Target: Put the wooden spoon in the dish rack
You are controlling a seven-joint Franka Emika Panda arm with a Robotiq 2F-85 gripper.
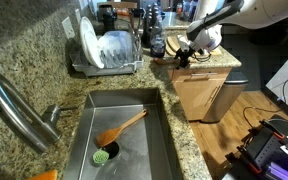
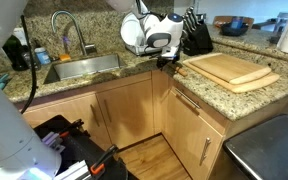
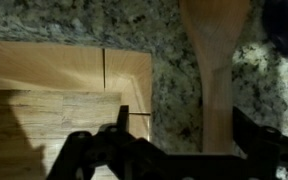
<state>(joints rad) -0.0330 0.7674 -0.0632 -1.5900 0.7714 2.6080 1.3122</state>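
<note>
Wrist view: we read the wooden spoon as the reference item. Its bowl sits at the top of the picture. Its handle runs straight down toward the end effector, so the long axis runs up and down the picture into the gap between the fingers. The handle lies right of centre in that gap, closer to the right-hand finger in the picture. The speckled worktop is behind the spoon, and a cabinet corner shows beside it.

The spoon rests on the worktop. The end effector is not clamped on the handle but stands open around it.

In an exterior view, a second wooden utensil lies slantwise in the sink, well apart from the end effector.

In both exterior views, the dish rack stands at the back of the worktop and carries white plates. It lies picture-left of the end effector. We judge that the coming move depends on this relation: a lift, then a sideways carry toward the rack.

The arm enters from above. Its wrist points down over the front edge of the worktop, between the sink and the cutting board.
</note>
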